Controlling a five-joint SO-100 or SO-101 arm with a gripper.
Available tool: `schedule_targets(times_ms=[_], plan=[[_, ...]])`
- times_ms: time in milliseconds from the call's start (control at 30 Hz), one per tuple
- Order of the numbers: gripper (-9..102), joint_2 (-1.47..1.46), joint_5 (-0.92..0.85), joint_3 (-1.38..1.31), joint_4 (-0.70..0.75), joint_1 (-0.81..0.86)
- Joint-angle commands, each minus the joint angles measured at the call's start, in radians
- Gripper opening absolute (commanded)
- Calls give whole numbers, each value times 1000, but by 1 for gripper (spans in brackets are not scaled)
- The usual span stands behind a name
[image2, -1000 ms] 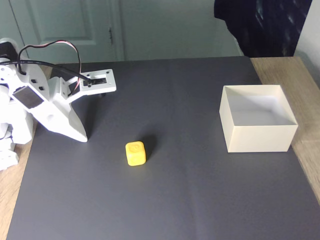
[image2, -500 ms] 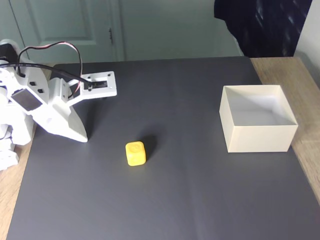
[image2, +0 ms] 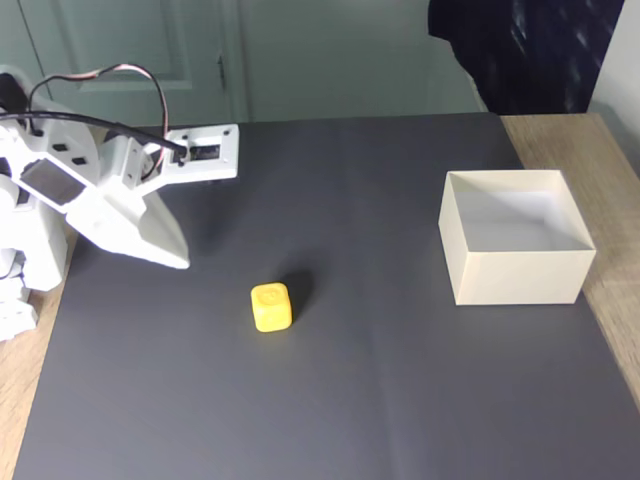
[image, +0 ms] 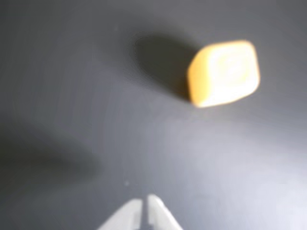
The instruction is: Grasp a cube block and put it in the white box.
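Wrist view: gripper (image: 144, 201) at bottom edge, fingertips nearly touching, jaws closed on nothing. Bare dark mat (image: 72, 96) ahead of them. Cube (image: 224, 73) lies farther off, up and right, blurred, free on all sides.

Fixed view: cube (image2: 271, 306) sits near mat centre-left, open mat all around. Gripper (image2: 178, 258) left of it and apart, tip pointing down toward the mat (image2: 350, 400). Box (image2: 515, 248) stands well right, near the mat's right edge, wood table (image2: 610, 180) beyond. Wide clear mat between cube and box.
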Motion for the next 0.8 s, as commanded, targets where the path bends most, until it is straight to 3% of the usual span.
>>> schedule_targets(times_ms=[0, 233, 367, 767], plan=[[5, -121, 28, -97, -72, 41], [10, -486, 86, -279, -272, 117], [18, -646, 121, -353, -368, 166], [26, -914, 176, -446, -495, 270]])
